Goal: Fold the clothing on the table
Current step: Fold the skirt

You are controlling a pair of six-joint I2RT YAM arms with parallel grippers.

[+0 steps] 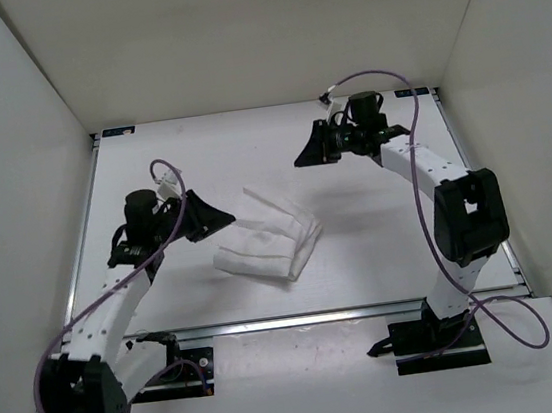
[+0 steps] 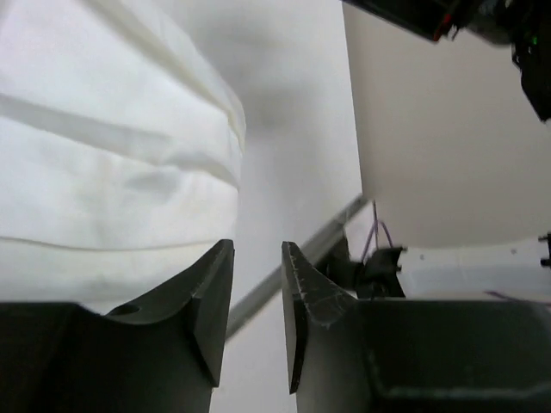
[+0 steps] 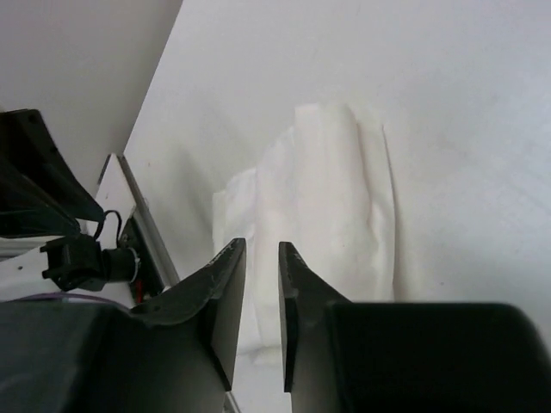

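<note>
Folded white clothing point(image 1: 265, 236) lying in layers on the desk point(image 1: 383, 254), left pincer point(image 1: 222, 216) just beside the clothing's left edge, jaws slightly parted and empty, right pincer point(image 1: 302, 155) beyond the clothing's far right side, well apart from it, jaws narrowly parted, gripping nothing

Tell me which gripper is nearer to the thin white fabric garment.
Left. The left gripper is right beside the garment, at its left edge; the right gripper is apart, beyond its far side.
</note>
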